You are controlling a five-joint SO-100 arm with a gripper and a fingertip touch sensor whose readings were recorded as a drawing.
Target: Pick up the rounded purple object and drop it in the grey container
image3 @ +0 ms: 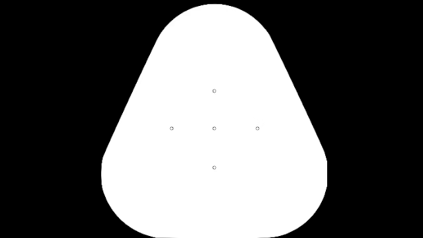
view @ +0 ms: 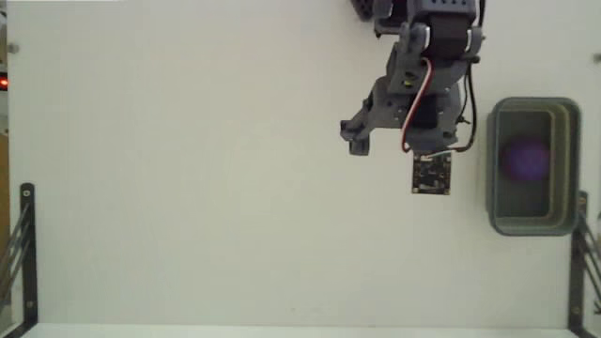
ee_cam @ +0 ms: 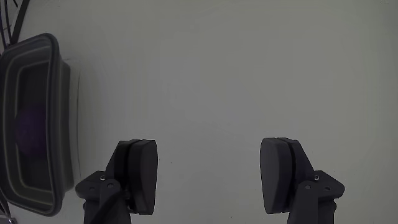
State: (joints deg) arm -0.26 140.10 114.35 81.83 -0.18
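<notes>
The rounded purple object (view: 524,160) lies inside the grey container (view: 535,223) at the right of the fixed view. In the wrist view the container (ee_cam: 61,87) fills the left edge, and the purple object (ee_cam: 28,130) shows dimly on its floor. My gripper (view: 404,131) hangs over bare table to the left of the container in the fixed view, apart from it. Seen from the wrist, the gripper (ee_cam: 208,177) is open, its two dark fingers wide apart with only table between them.
The arm reaches in from the top of the fixed view. Black metal brackets (view: 21,246) stand at the lower left and at the lower right (view: 580,268) just below the container. The white table (view: 207,169) spreads to the left.
</notes>
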